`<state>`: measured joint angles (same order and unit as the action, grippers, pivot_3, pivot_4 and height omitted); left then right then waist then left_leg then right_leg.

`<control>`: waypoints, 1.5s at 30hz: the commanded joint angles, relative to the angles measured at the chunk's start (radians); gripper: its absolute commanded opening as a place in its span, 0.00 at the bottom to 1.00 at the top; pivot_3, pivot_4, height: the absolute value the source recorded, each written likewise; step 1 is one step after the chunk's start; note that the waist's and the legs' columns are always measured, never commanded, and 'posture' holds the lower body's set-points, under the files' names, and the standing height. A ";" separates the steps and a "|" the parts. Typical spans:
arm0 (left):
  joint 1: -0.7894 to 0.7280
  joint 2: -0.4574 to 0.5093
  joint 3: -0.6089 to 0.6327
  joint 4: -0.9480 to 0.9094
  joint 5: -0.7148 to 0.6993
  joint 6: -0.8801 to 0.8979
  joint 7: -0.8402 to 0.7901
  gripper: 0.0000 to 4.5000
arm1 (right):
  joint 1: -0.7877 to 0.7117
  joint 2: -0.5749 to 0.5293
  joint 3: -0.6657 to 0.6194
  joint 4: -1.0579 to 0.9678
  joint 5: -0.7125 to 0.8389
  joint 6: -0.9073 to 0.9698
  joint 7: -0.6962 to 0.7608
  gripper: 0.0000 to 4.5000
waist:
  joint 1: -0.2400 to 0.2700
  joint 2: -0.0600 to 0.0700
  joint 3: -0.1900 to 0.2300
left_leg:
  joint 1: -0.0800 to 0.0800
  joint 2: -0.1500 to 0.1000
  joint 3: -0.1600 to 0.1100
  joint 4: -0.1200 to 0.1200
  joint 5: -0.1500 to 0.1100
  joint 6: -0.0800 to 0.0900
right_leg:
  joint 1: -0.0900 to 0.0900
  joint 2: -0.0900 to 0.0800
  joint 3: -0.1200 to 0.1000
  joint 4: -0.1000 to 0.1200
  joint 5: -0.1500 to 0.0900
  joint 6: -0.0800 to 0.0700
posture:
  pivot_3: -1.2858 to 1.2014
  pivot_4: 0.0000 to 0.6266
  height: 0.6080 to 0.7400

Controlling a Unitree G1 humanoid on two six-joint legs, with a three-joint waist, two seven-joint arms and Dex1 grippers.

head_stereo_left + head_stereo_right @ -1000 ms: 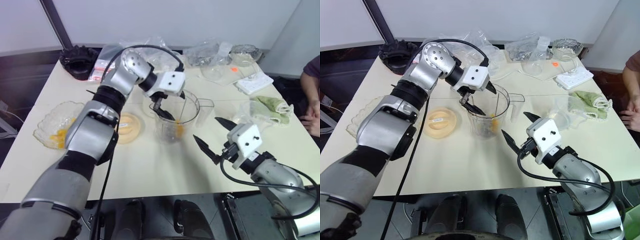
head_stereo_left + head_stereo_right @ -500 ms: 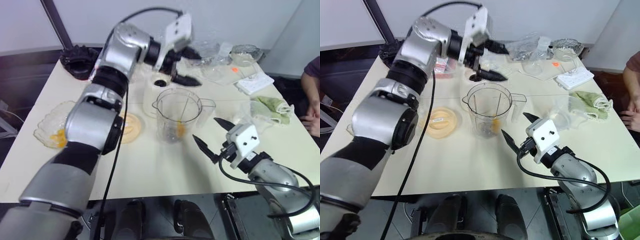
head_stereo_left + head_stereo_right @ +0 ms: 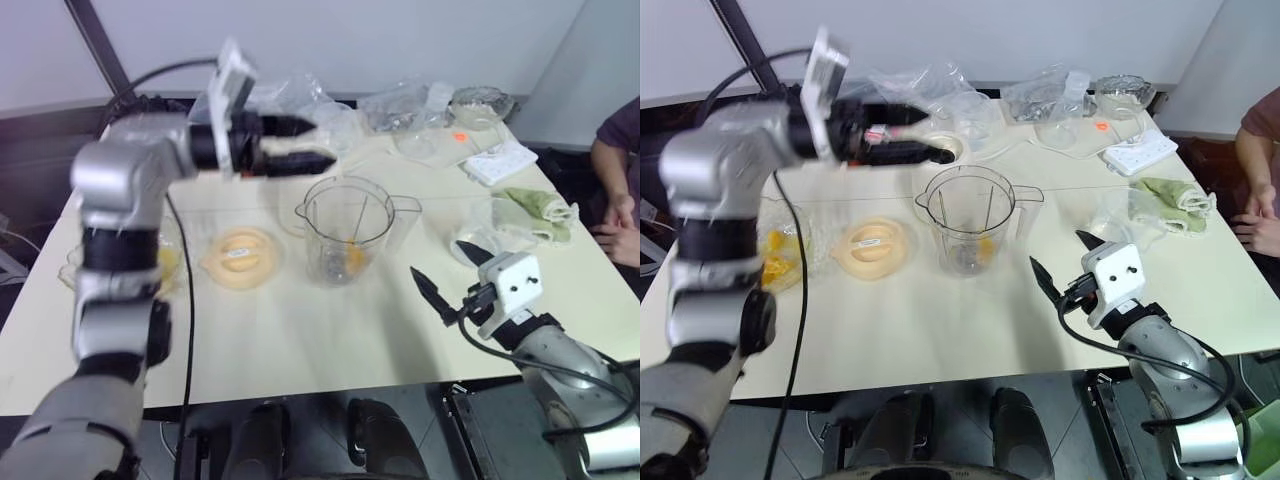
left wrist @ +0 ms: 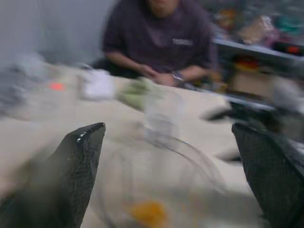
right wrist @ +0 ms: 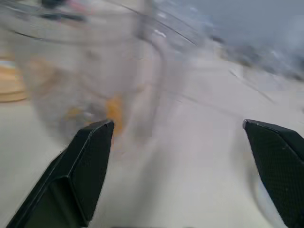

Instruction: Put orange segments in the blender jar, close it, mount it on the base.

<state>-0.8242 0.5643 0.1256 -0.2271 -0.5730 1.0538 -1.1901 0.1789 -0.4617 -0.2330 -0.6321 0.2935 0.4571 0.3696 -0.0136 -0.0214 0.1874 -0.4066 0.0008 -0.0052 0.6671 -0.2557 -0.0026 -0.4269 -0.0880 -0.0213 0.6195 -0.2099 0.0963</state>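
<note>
Nearest the robot, the right pincer (image 3: 452,268) hangs low over the front right part of the pale surface (image 3: 300,340), its two black fingers spread wide with nothing between them. It points toward the blender jar (image 3: 349,228), which stands upright near the middle of the surface, well apart from the fingertips. The jar has no lid on it, and a few orange segments (image 3: 352,257) lie at its bottom; the right wrist view shows the same yellow-orange bits (image 5: 113,110) through the clear wall.

Just to the left of the jar a round pale orange lid (image 3: 238,257) lies flat on the surface. Further left, near the edge, a wavy glass bowl (image 3: 780,255) holds more orange pieces.

Above and behind the jar, the left pincer (image 3: 315,142) is raised in the air, pointing to the right, its fingers released and empty. Part of the white base (image 3: 951,147) with its black socket shows just past the fingertips in the right eye view.

On the right lie a green cloth (image 3: 535,209) and a white power strip (image 3: 502,161). Crumpled clear bags (image 3: 400,105) sit along the far edge. A person's hands (image 3: 612,212) rest at the right side.
</note>
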 commanded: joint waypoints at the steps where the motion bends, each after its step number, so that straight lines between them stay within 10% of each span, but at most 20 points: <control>1: 0.079 0.045 0.066 -0.208 -0.140 0.085 0.045 0.99 | -0.008 0.017 -0.075 0.004 0.043 0.012 -0.019 1.00 | 0.007 0.000 0.000 | 0.000 0.000 0.000 0.000 0.000 0.000 | 0.000 0.000 0.000 0.000 -0.001 -0.002 | 0.52 0.24 1.00; 14: 0.357 0.209 -0.158 -0.263 0.010 -0.267 0.032 0.99 | -0.058 0.008 -0.243 0.374 -0.046 0.088 -0.199 1.00 | 0.017 0.002 0.000 | 0.008 -0.001 0.004 0.000 0.002 -0.002 | 0.005 0.002 0.004 -0.004 0.002 -0.011 | 0.52 0.24 1.00; 27: 0.350 0.172 -0.162 -0.289 -0.094 -0.240 0.116 0.99 | -0.428 -0.109 -0.190 0.954 -0.128 -0.135 -0.173 1.00 | -0.001 0.003 -0.001 | 0.006 -0.002 0.007 -0.001 0.002 -0.002 | 0.001 0.007 0.010 -0.003 0.002 -0.010 | 0.52 0.24 1.00; 45: 0.359 0.189 -0.153 -0.311 -0.151 -0.228 0.174 0.99 | -0.605 -0.124 -0.157 1.260 -0.141 -0.315 -0.159 1.00 | -0.006 0.003 0.000 | 0.009 -0.002 0.012 -0.002 0.002 -0.002 | 0.002 0.008 0.015 -0.003 0.001 -0.008 | 0.52 0.24 1.00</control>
<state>-0.4574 0.7443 -0.0450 -0.5160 -0.7098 0.8390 -1.0198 -0.4011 -0.5610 -0.3864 0.6183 0.1573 0.1779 0.2119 -0.0198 -0.0185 0.1870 -0.3981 -0.0013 0.0067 0.6651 -0.2540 -0.0041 -0.4254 -0.0800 -0.0057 0.6169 -0.2085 0.0879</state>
